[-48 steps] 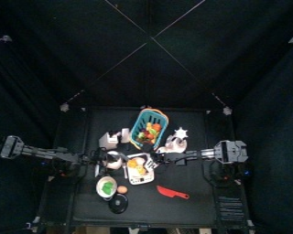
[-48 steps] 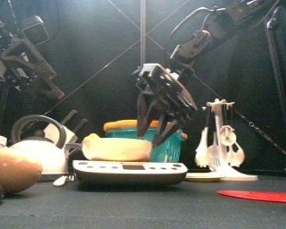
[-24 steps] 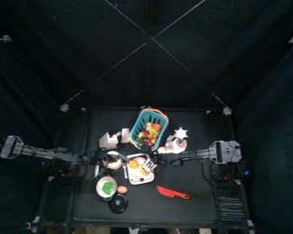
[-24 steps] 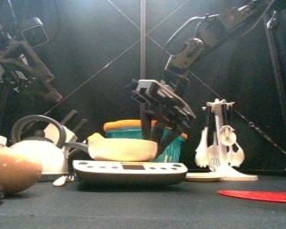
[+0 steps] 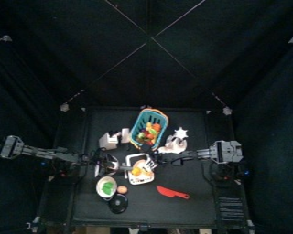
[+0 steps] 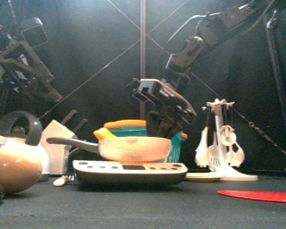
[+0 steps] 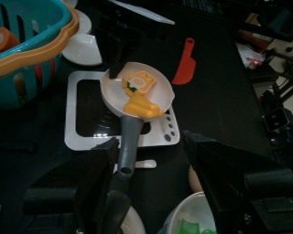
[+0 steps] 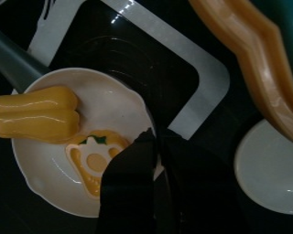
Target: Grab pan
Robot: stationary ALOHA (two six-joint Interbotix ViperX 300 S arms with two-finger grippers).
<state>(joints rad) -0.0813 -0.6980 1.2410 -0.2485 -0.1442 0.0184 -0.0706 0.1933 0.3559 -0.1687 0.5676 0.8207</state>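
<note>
Right claw pressed to a narrow gap, tips down over the pan's rim, gripping it. Pan is white, holding yellow food, and sits on a white toy cooktop mid-bench. Left claw spread wide, with the pan's grey handle running toward its gap, not gripped. Teal basket behind the cooktop. Red toy knife lies toward the bench front. Black curtains all round.

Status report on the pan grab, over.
Left pincer open, above the pan handle. Right pincer shut on the pan rim. Pan sits on the cooktop, food inside. Nothing blocks the handle.
</note>
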